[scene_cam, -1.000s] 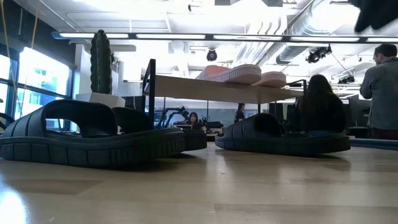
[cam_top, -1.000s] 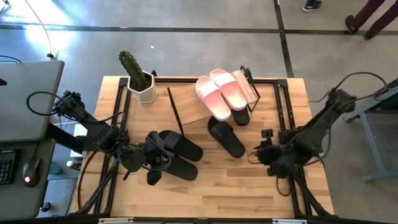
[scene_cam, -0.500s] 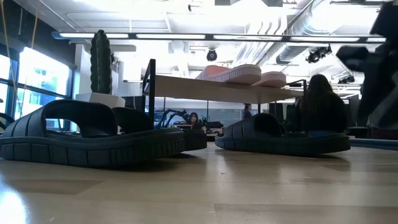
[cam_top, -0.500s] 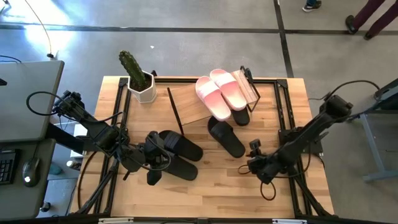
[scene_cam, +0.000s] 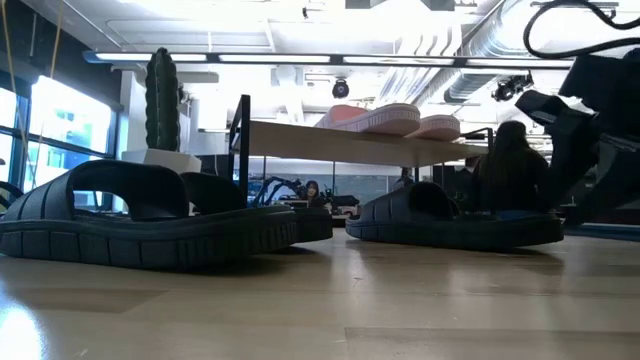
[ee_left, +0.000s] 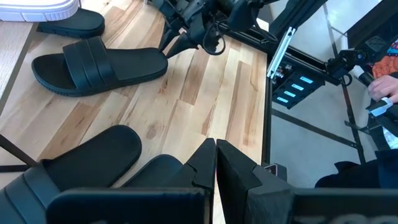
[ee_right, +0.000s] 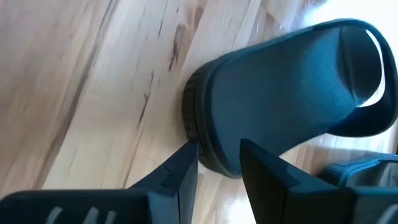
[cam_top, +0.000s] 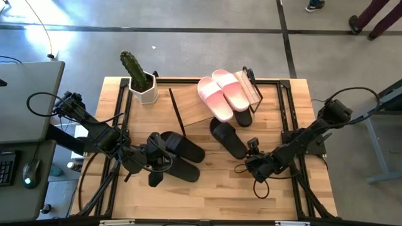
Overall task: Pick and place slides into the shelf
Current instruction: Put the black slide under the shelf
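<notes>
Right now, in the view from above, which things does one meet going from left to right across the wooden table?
Green cactus in a white pot → left gripper, shut → pair of black slides beside it → pale pink slides on the wood-topped shelf → single black slide → right gripper, open.

Two matte black jointed arms trailing looped black cables, each tool (cam_top: 244, 167) ending in two angular black fingers (ee_right: 180, 168)
</notes>
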{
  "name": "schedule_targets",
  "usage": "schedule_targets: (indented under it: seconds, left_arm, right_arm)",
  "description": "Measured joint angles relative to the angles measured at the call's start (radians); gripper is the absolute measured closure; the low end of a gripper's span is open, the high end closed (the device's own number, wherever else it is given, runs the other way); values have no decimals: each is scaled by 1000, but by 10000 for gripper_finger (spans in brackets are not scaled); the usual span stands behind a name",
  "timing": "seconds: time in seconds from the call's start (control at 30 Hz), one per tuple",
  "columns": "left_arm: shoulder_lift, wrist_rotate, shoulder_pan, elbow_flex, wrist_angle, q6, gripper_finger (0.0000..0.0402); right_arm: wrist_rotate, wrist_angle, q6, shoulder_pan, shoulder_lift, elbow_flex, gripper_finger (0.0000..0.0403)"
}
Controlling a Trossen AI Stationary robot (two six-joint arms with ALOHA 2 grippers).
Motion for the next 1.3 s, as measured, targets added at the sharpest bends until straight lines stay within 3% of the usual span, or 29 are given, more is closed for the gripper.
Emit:
schedule_targets:
  seconds: [0.27, 0.6, 1.1, 1.3]
  left_arm:
    - [0, 0, 0, 0, -3, 0, 399]
    - [0, 0, 0, 0, -5, 0, 399]
    - [0, 0, 0, 0, -8, 1, 399]
    - [0, 0, 0, 0, -8, 1, 399]
  right_arm:
    - [-62, 45, 16, -45, 0, 0, 289]
    - [-58, 63, -60, -66, 0, 0, 226]
    - [-115, 89, -136, -71, 4, 0, 226]
    - [-97, 108, -130, -72, 87, 3, 226]
